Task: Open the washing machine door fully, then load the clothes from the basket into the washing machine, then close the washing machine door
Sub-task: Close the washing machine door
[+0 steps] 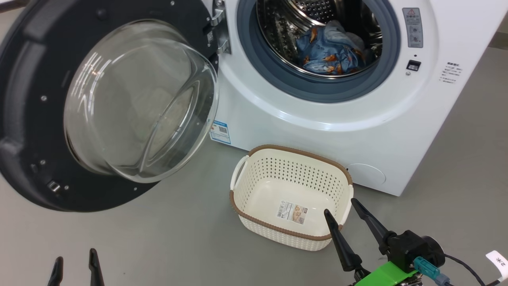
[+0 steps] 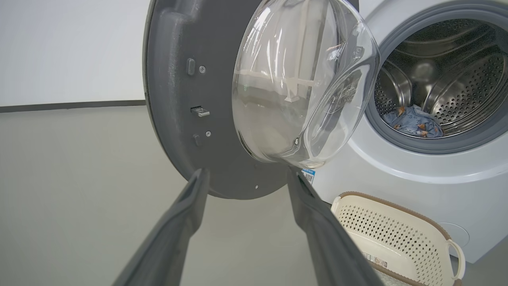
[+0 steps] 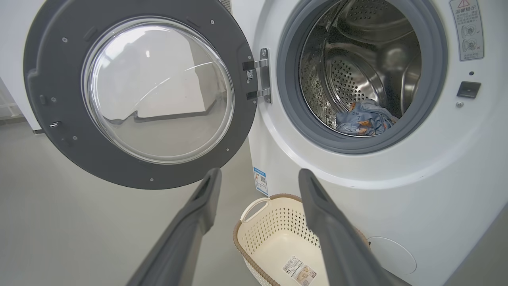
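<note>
Hovering my right end effector (image 1: pixel 344 212), fingers spread and grasping nothing, over the empty basket (image 1: pixel 291 197) before the washing machine (image 1: pixel 357 119), I judge loading done, since the clothes (image 1: pixel 331 49) lie inside it and the washing machine door (image 1: pixel 103 103) hangs open beside it.

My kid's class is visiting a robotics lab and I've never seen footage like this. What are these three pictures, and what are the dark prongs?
All three show one moment from a two-armed wheeled robot. The head view looks down from its head camera; the other two come from cameras on each wrist. The prongs are its jaws: the left gripper and right gripper, both open and holding nothing. Ahead stands the washing machine with the washing machine door swung open. The clothes, blue fabric with orange print, lie inside the drum. The basket on the floor holds only a label sticker. Closing the door seems to be what's left.
</note>
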You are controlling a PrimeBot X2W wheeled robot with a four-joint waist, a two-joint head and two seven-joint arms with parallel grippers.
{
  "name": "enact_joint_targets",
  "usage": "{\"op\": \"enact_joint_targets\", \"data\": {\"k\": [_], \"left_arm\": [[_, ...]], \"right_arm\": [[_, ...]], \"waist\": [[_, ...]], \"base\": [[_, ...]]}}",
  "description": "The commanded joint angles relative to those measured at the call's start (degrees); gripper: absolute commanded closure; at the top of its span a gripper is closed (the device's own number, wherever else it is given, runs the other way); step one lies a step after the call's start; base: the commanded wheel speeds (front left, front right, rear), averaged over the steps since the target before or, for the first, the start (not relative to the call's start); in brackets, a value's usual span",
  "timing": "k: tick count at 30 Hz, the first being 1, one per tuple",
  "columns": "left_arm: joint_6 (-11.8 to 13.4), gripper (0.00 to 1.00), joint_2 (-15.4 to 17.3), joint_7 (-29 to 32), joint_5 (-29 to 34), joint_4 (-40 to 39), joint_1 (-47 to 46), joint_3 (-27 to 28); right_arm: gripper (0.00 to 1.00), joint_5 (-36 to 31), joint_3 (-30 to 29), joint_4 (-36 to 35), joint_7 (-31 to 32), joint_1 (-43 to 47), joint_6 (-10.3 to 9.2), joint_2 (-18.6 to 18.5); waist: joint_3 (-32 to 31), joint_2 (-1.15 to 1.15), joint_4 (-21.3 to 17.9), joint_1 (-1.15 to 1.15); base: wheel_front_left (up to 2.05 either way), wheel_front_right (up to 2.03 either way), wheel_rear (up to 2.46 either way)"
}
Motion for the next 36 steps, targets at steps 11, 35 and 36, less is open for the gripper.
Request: {"op": "enact_joint_targets", "data": {"k": [11,35,36], "left_arm": [[1.27,0.0,0.65,-0.24,-0.92,-1.24,-1.54,1.29],[-1.68,1.0,1.26,-0.24,-7.12,-0.72,-4.93,8.74],[-2.1,1.0,2.05,-0.24,-7.29,-0.45,-5.8,9.83]], "right_arm": [[0.0,-0.14,2.14,-0.74,-0.28,-2.85,0.09,0.1],[0.0,0.78,2.16,-1.06,-0.28,-2.24,0.09,0.1],[0.0,0.79,2.09,-1.13,-0.28,-2.24,0.09,0.1]], "waist": [[-0.22,0.0,1.85,0.0],[-0.05,0.0,1.74,0.0],[0.09,0.0,1.74,0.0]], "base": [[0.0,0.0,0.0],[0.0,0.0,0.0],[0.0,0.0,0.0]]}}
